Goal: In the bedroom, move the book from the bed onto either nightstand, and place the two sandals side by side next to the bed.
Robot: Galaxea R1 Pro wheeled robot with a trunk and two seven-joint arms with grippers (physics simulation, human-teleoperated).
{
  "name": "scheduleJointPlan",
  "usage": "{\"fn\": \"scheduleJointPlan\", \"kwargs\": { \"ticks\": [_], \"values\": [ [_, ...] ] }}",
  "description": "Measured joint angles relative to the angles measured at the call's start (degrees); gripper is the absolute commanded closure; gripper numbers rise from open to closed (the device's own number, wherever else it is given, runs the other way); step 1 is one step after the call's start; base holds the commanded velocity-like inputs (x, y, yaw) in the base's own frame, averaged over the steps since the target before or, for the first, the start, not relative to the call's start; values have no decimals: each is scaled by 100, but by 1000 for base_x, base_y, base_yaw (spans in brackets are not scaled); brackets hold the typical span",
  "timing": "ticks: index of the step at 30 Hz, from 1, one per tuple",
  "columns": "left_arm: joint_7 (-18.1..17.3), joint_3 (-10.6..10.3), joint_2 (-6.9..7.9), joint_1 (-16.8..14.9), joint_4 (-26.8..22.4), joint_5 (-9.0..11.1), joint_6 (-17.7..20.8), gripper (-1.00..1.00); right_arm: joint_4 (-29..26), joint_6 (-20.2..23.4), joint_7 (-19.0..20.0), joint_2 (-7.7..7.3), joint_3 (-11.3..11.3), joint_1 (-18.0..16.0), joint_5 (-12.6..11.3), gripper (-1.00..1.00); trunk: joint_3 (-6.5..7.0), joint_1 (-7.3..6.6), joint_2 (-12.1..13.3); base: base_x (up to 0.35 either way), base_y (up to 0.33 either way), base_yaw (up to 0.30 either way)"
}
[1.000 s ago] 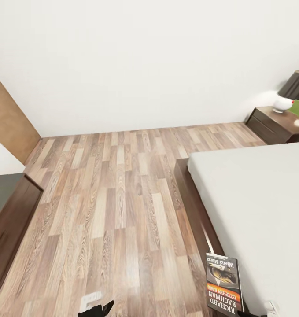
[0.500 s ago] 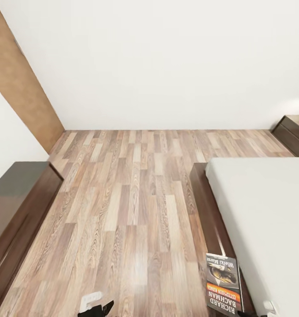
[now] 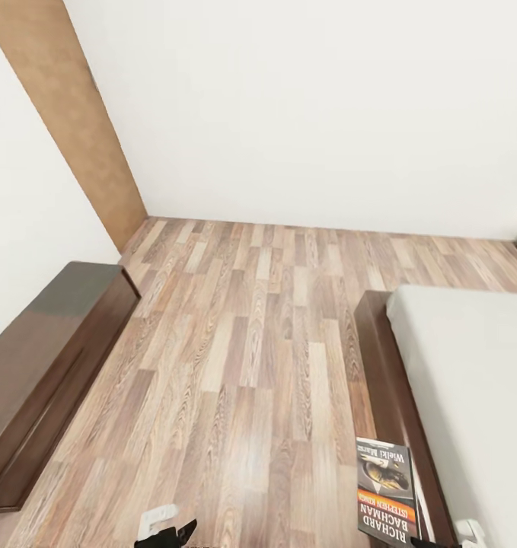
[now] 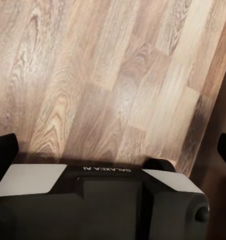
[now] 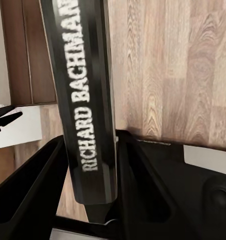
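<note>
In the head view the whole picture has swung rightward over the last second: the small dark-brown nightstand with its lamp has slid out past the right edge, while the long dark wooden cabinet (image 3: 41, 365) by the left wall and the brown wooden wall panel (image 3: 75, 114) have come further in, so the camera and base have turned, not the furniture. The thin dark paperback book with an orange band and white "Richard Bachman" lettering (image 3: 386, 491) sits at the same low-right spot in the picture as before, over the wood-plank floor (image 3: 243, 358) beside the dark frame of the low bed with the light-grey mattress (image 3: 471, 380), which suggests it rides with the right arm. In the left wrist view the left end effector (image 4: 112, 150) has its black fingers spread wide with nothing but floor between them. In the right wrist view the right end effector (image 5: 88, 165) is clamped on the book's spine, held upright between the black fingers. Judging by this, the book is off the bed, but the turn faces away from that nightstand, so the placing is not yet near
</note>
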Motion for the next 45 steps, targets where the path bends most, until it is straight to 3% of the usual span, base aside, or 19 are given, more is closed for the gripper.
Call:
{"fn": "scheduleJointPlan", "kwargs": {
  "ticks": [11,45],
  "values": [
    [1,0,0,-1,3,0,0,-100,-6,-53,-21,0,29,2,3,100,16,0,0,0,0,5],
    [1,0,-62,-2,6,0,0,-100,-7,-68,-45,6,30,4,16,100,319,0,0,0,0,-118]
  ]
}}
